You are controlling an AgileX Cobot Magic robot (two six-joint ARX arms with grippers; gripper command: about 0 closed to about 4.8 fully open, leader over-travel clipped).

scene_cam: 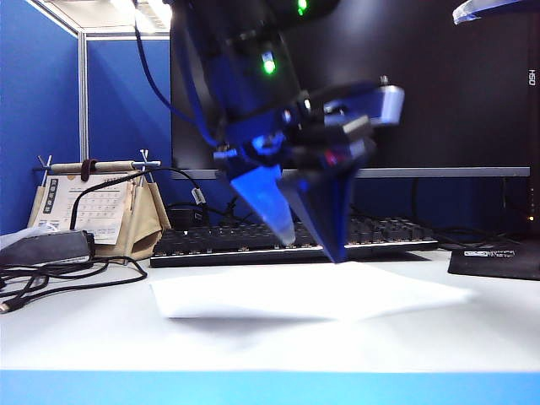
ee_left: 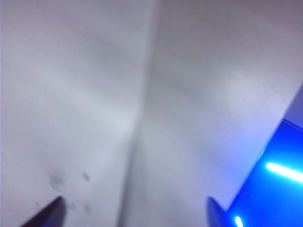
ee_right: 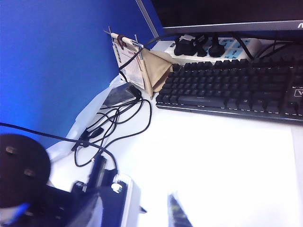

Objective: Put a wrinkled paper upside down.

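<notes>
Left gripper (scene_cam: 310,240): hangs tips-down over the middle of the table, just in front of the keyboard; its two blue fingers stand apart with nothing between them.
Left gripper, wrist view (ee_left: 135,215): only the two dark fingertips (ee_left: 47,215) show, spread wide over white paper; the picture is blurred.
Wrinkled paper (scene_cam: 312,291): lies flat on the table right under the left gripper, its far edge near the keyboard, its near edge short of the table's front edge; one long crease (ee_left: 142,113) runs across it in the left wrist view.
Contact: whether the fingertips touch the sheet cannot be told.
Right gripper (ee_right: 142,210): raised above the table's right part, jaws apart and empty.
Keyboard (scene_cam: 211,240): black, along the back of the table.
Calendar card (scene_cam: 93,207): back left corner, on a beige stand.
Cables (scene_cam: 59,278): coiled at the left edge.
</notes>
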